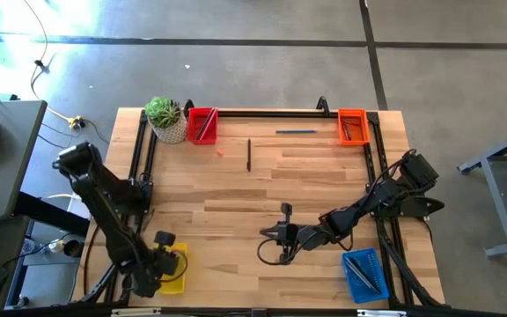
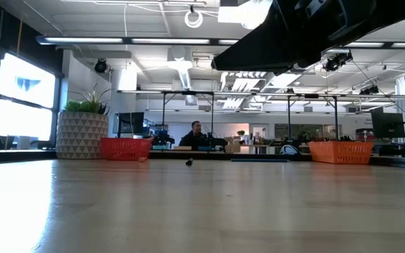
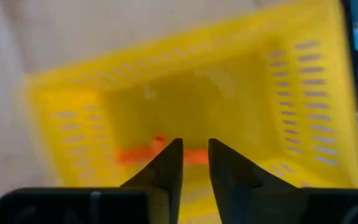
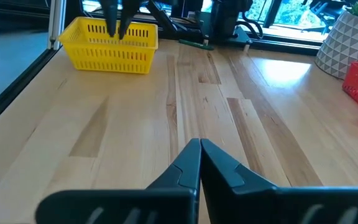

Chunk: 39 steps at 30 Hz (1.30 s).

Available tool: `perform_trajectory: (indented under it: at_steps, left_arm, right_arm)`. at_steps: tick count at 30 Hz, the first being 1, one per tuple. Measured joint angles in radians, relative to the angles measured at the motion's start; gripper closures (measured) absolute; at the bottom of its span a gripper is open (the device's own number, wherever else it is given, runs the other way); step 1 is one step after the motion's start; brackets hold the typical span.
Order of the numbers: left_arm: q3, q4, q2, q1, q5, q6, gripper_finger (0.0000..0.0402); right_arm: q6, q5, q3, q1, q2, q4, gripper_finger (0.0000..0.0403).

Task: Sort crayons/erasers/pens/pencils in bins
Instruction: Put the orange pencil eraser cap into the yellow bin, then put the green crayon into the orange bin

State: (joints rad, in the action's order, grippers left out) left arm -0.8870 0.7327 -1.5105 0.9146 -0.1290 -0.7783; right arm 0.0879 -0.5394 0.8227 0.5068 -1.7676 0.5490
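Note:
My left gripper (image 1: 170, 261) hangs over the yellow bin (image 1: 175, 280) at the table's near left, fingers pointing down and a little apart (image 3: 195, 146). Small red-orange erasers lie on that bin's floor just past the fingertips. My right gripper (image 1: 269, 246) is shut and empty (image 4: 199, 144) low over the bare table at near centre, pointing toward the left edge. Another eraser (image 1: 221, 151) lies on the table by the red bin (image 1: 202, 125). The orange bin (image 1: 352, 126) is at the far right and the blue bin (image 1: 363, 273) at the near right.
A black pen (image 1: 248, 154) and a blue pen (image 1: 296, 132) lie on the far half of the table. A white pot with a green plant (image 1: 165, 119) stands at the far left corner. The red, orange and blue bins hold long sticks. A black frame runs along the table's edges.

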Motion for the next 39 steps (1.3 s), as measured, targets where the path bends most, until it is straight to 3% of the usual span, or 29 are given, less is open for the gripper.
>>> perform_trajectory:
  at_steps: [7, 12, 16, 21, 26, 33, 39]
  left_arm:
    - [-0.002, 0.200, 0.116, -0.198, -0.008, 0.196, 0.0316]
    - [0.015, 0.351, 0.138, -0.458, 0.137, 0.321, 0.0350]
    - [0.065, 0.441, 0.138, -0.607, 0.275, 0.326, 0.0391]
    - [0.124, 0.568, 0.139, -0.678, 0.278, 0.326, 0.0398]
    - [0.191, 0.536, 0.125, -0.717, 0.340, 0.283, 0.0401]
    - [0.227, 0.498, 0.003, -0.740, 0.386, 0.200, 0.0401]
    - [0.227, 0.497, -0.119, -0.738, 0.435, 0.241, 0.0402]
  right_arm:
    - [-0.045, 0.002, 0.000, -0.002, 0.000, 0.000, 0.0402]
    - [-0.102, 0.006, 0.000, -0.023, 0.000, 0.028, 0.0403]
    - [-0.162, 0.011, -0.001, -0.071, 0.016, 0.043, 0.0403]
    - [-0.201, 0.071, -0.001, -0.159, 0.078, -0.003, 0.0403]
    - [-0.222, 0.185, -0.001, -0.261, 0.170, -0.093, 0.0403]
    - [-0.358, 0.278, -0.001, -0.327, 0.202, -0.105, 0.0403]
    - [-0.385, 0.304, -0.001, -0.357, 0.202, -0.131, 0.0403]
